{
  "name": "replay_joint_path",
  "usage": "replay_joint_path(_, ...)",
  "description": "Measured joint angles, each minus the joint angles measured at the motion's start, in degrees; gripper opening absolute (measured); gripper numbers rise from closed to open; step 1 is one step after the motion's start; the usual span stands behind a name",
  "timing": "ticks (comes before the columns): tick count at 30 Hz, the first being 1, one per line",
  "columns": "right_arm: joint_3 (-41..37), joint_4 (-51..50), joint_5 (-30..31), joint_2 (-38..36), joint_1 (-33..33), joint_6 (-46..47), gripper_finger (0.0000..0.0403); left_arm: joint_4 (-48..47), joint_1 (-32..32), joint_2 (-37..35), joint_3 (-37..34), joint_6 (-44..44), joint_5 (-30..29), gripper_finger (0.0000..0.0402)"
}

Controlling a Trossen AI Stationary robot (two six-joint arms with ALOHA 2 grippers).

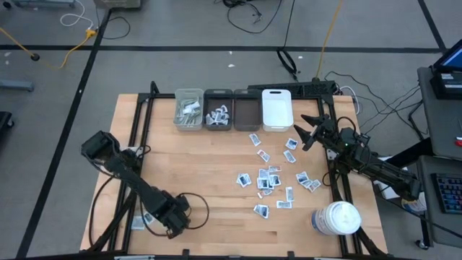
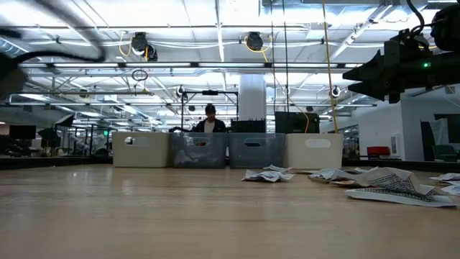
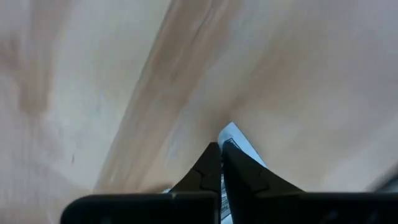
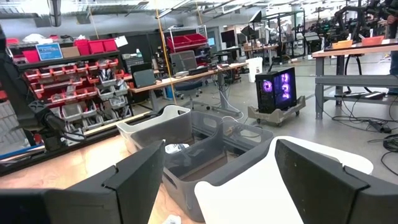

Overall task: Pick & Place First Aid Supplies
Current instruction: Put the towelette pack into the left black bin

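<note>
Several first aid supplies, small white sachets with dark print (image 1: pixel 271 177), lie scattered on the wooden table, right of its middle. More lie in the bins at the far edge. My left gripper (image 1: pixel 169 220) points down near the table's near left corner, shut on one white sachet (image 3: pixel 241 142). My right gripper (image 1: pixel 304 133) hovers open and level by the white bin (image 1: pixel 276 108), with nothing between its fingers (image 4: pixel 134 177). My left gripper pinches the sachet between its two fingertips (image 3: pixel 211 158), coming from above and pointing down. One corner of the sachet (image 3: pixel 231 129) sticks out past the tips. Whether the sachet lies on the table or hangs clear, I cannot tell.
Four bins stand in a row at the far edge: a clear one with pale strips (image 1: pixel 189 108), a dark one with sachets (image 1: pixel 218 110), a grey one (image 1: pixel 246 110) and the white one. A large white jar (image 1: pixel 336 219) stands at the near right. A person shows beyond the bins (image 2: pixel 210 121).
</note>
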Motion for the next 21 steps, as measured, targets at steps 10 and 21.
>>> replay_joint_path(10, 0.0, 0.0, -0.01, -0.01, 0.0, 0.0, 0.0297, -5.51, 4.3, -12.5, 0.16, 8.5, 0.73, 0.0004)
replay_joint_path(21, 0.0, 0.01, -0.01, -0.01, 0.02, 0.0, 0.0297, -23.68, 5.47, -23.45, 0.27, 16.04, 1.41, 0.0004)
